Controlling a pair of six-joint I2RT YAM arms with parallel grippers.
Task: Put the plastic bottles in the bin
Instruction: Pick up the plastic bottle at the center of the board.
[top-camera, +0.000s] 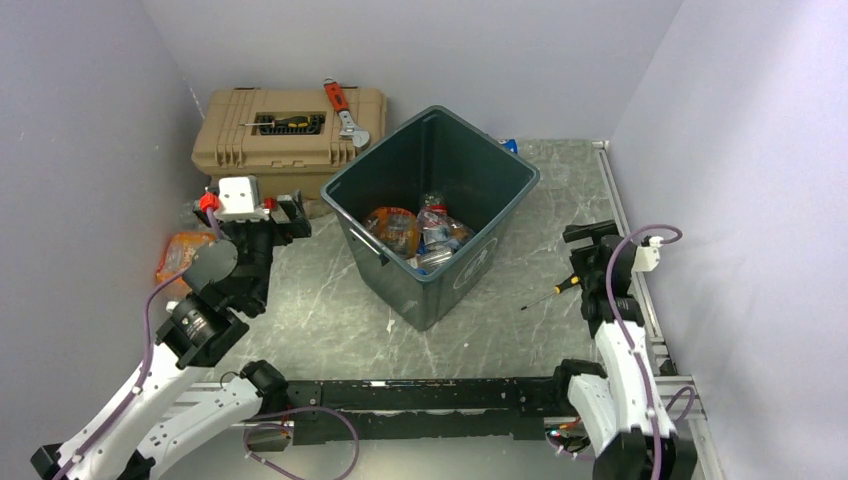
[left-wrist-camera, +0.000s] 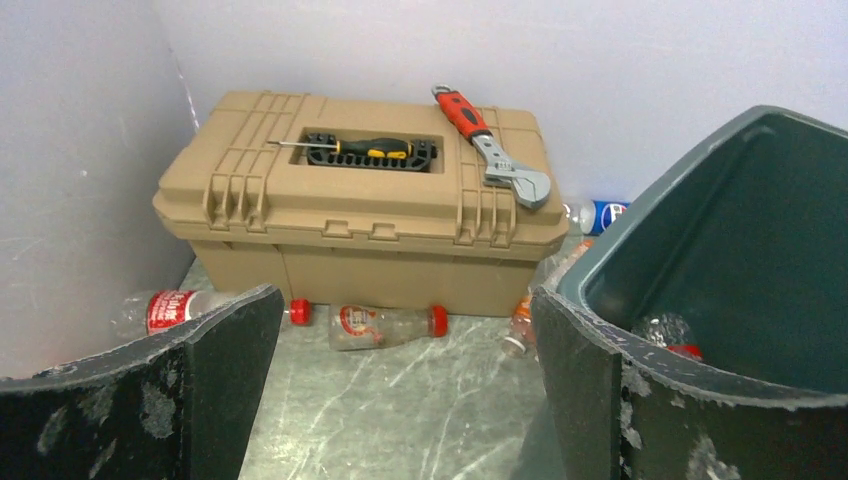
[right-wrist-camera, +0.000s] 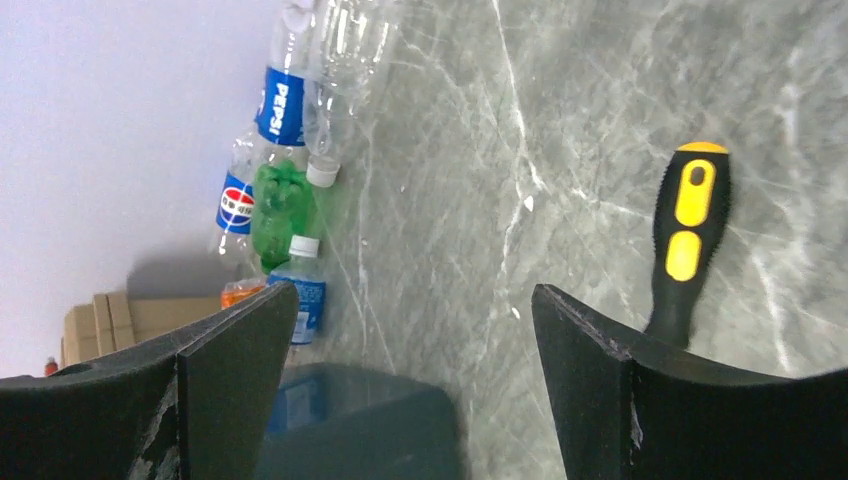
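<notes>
Plastic bottles (left-wrist-camera: 385, 326) with red caps lie on their sides along the foot of the toolbox (left-wrist-camera: 350, 200), at 12 o'clock from your left gripper (left-wrist-camera: 407, 310), whose fingers stand wide apart with nothing between them. Expect them to be light, thin-walled and slick, likely to roll or dent under a pinch. Your safest hold is probably the stiffer neck just below the cap, or square across the labelled middle.

An orange-labelled bottle (top-camera: 180, 255) sits by the left wall (top-camera: 80, 150), at 9 o'clock from that arm in the overhead view. Blue-labelled bottles (right-wrist-camera: 283, 110) and a green bottle (right-wrist-camera: 283, 205) line the back wall (right-wrist-camera: 100, 100), at 10 o'clock in the right wrist view. They are well apart from your right gripper (right-wrist-camera: 415, 295), which is likewise spread wide and empty.

The bin (top-camera: 480, 265) stands upright in the middle of the table (top-camera: 330, 320), with several crushed bottles (top-camera: 420, 235) on its floor and plenty of room above them.

On the toolbox lid, at 11 o'clock from the bin, rest a red wrench (left-wrist-camera: 490, 140) and a screwdriver (left-wrist-camera: 365, 152) in a recess. A second screwdriver (right-wrist-camera: 690, 225) lies on the table at 3 o'clock from the bin. None of these tools belongs in the bin.
</notes>
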